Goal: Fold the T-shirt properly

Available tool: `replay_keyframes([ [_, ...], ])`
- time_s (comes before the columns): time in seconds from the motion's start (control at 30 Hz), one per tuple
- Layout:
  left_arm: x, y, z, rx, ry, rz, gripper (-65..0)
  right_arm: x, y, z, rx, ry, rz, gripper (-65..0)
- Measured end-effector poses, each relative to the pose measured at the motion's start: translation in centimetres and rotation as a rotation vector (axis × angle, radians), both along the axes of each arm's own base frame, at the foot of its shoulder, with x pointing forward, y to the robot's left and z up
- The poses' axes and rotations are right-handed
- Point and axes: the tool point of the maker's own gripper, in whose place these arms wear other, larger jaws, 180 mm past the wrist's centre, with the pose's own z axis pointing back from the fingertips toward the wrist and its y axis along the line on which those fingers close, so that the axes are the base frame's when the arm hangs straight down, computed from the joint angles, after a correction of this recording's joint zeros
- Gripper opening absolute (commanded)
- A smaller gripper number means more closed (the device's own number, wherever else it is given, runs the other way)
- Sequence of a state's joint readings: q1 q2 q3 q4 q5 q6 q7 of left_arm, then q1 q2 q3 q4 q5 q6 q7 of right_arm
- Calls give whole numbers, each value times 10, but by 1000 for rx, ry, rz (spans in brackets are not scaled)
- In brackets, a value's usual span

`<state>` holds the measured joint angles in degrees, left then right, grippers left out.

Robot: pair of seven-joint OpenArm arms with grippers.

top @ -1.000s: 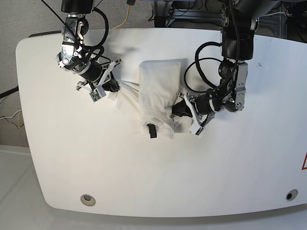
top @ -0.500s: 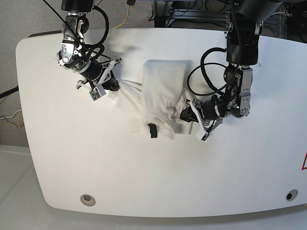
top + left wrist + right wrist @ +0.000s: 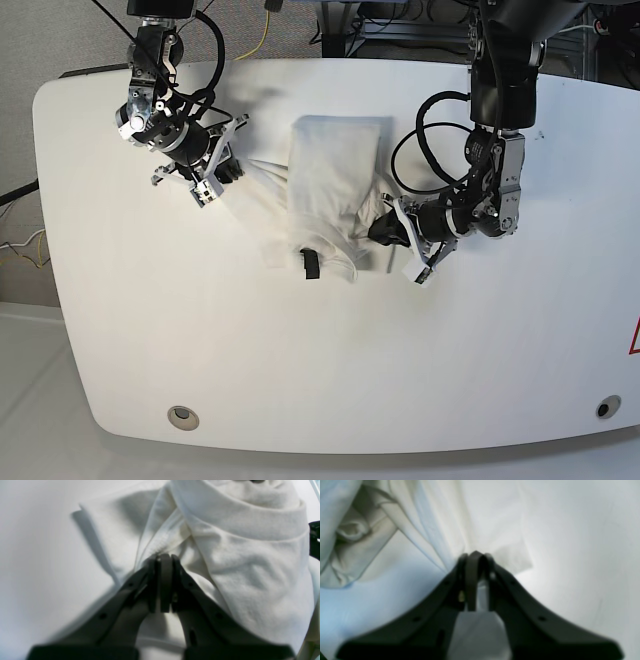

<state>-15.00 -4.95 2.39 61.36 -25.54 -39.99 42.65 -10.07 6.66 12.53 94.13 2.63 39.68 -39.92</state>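
The white T-shirt (image 3: 330, 170) lies in a narrow folded bundle mid-table, with its small black tag (image 3: 308, 263) at the near end. On the shirt's right side my left gripper (image 3: 383, 232) is shut, pinching a hem. In the left wrist view the left gripper (image 3: 162, 556) has its tips pressed together into the T-shirt (image 3: 250, 562). My right gripper (image 3: 232, 172) is at the shirt's left, where a stretch of cloth runs out to it. In the right wrist view the right gripper (image 3: 476, 555) has its tips together on the T-shirt (image 3: 440, 517), whose folds converge there.
The glossy white table (image 3: 300, 370) has a rounded front edge with a round fitting at the near left (image 3: 182, 416) and another at the near right (image 3: 606, 407). Black cables (image 3: 420, 150) loop off the arm on the right. Equipment and wires sit behind the far edge.
The arm on the base view's left has moved only very slightly up and left. The other gripper shifted slightly left, and the bundle with its tag slid a little up and left.
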Motion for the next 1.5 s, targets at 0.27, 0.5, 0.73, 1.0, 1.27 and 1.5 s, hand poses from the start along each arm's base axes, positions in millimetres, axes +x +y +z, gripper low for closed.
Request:
replay_keyframes([
  [0.27,1,8,4,30,11,0,-638,15,-12,5,-76,14,-9,-88],
  [0.5,12,23,20,68,-39,28,-638,24,-7,17,-81,-17,-8,-107],
  [0.73,22,32,47,105,-112,32,-638,43,-6,42,-110,-66,0,-131],
  [1.0,30,60,86,174,-197,86,-638,44,-15,55,-157,-85,-6,-131],
  [1.27,21,103,114,300,-266,146,-638,27,-60,49,-209,-46,-94,-131],
  [1.5,-9,127,111,397,-265,148,-638,7,-104,47,-254,-16,-175,-131],
])
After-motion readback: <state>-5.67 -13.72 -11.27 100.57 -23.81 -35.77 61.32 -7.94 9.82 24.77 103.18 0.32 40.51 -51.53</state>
